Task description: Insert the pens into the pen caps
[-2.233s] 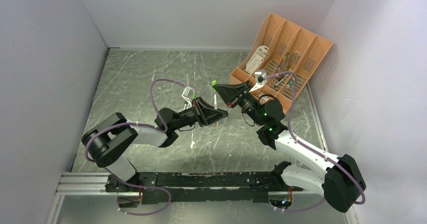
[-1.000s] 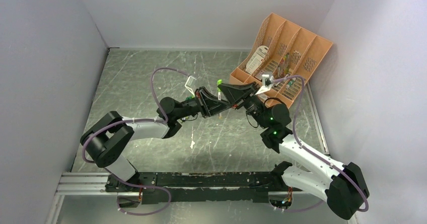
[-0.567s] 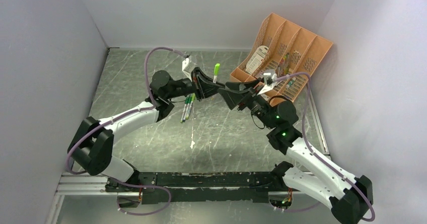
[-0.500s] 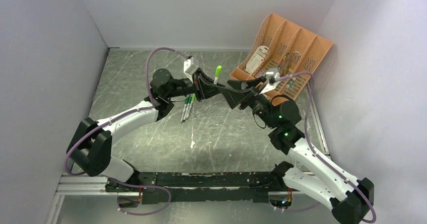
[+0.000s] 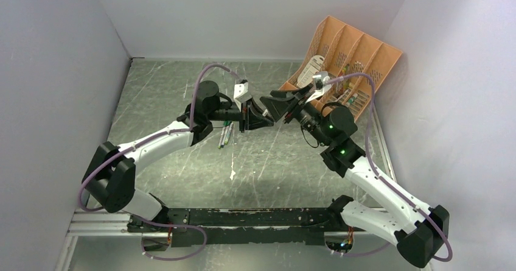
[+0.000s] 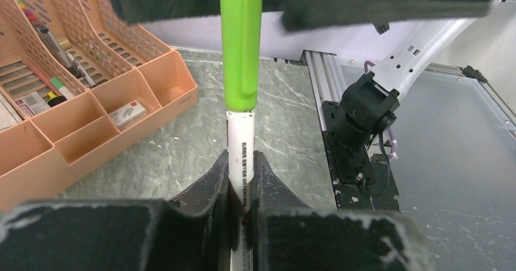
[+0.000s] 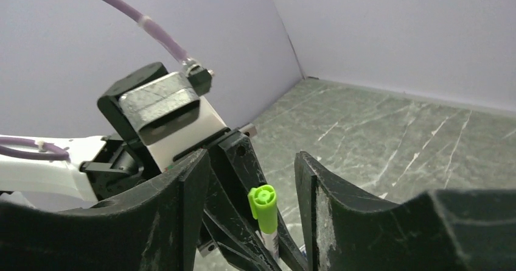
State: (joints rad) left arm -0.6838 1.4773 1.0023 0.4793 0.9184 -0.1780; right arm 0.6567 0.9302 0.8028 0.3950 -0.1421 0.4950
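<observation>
While my left end effector (image 6: 241, 167) clamps the pen (image 6: 241, 146) upright, its cap (image 6: 241, 45) sits on the tip and my right end effector (image 7: 251, 161) stands open around it, not touching. Three other pens (image 5: 224, 136) lie on the counter (image 5: 170, 94) nearby, seemingly capped too, so I judge only setting this one down remains.

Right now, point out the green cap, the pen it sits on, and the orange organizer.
green cap (image 6: 241, 45), left wrist view, middle of its body.
pen (image 6: 240, 152), left wrist view, white barrel below the cap.
orange organizer (image 6: 173, 79), left wrist view, solid end wall.
</observation>
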